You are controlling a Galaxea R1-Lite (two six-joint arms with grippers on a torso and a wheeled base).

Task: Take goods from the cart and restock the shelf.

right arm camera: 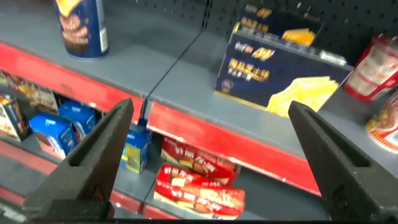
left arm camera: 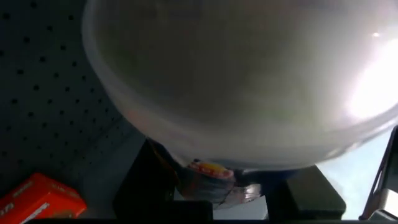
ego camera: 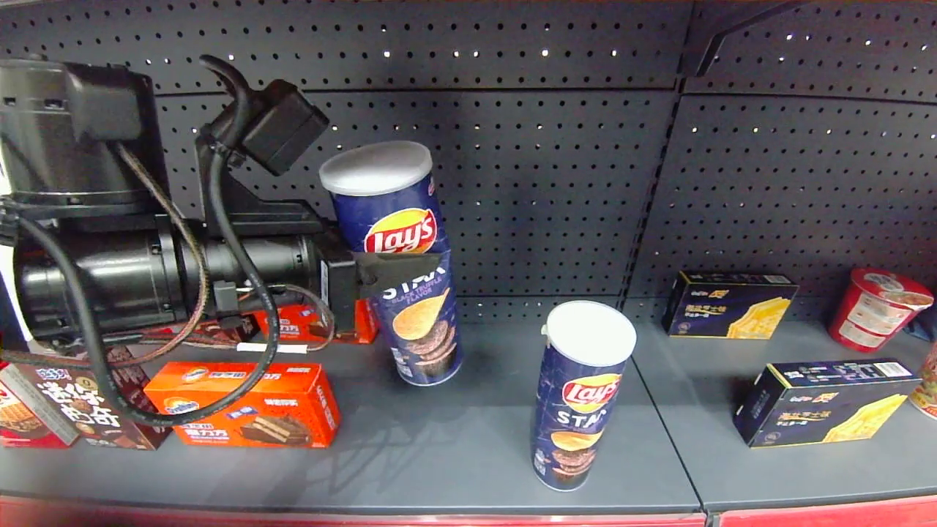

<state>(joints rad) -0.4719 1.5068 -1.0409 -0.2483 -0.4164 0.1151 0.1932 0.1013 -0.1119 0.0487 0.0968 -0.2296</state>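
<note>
The held can (ego camera: 388, 212) has its long axis near vertical, white lid up, with the top leaning a little left toward the arm. Its base is still in the air above the deck of the grey shelf (ego camera: 454, 446). The left gripper (ego camera: 404, 266) comes in level from the left and is closed around the can's middle, its dark fingers (left arm camera: 142, 186) on either side of the body.

A second can (ego camera: 582, 395) stands upright, lid up, nearer and to the right, well apart from the first and just left of the seam (ego camera: 662, 417) between two deck panels. The deck between the two cans is bare. An orange box (ego camera: 249, 406) lies flat near the front on the left.

A dark pegboard (ego camera: 556, 146) closes the far side, and the near side ends in a red front edge (ego camera: 366, 518). On the right panel lie a far blue box (ego camera: 728, 304), a near blue box (ego camera: 827, 402) and a red cup (ego camera: 875, 307).

The right gripper (right arm camera: 211, 168) hangs in front of the red edge, spread wide, with nothing in it
</note>
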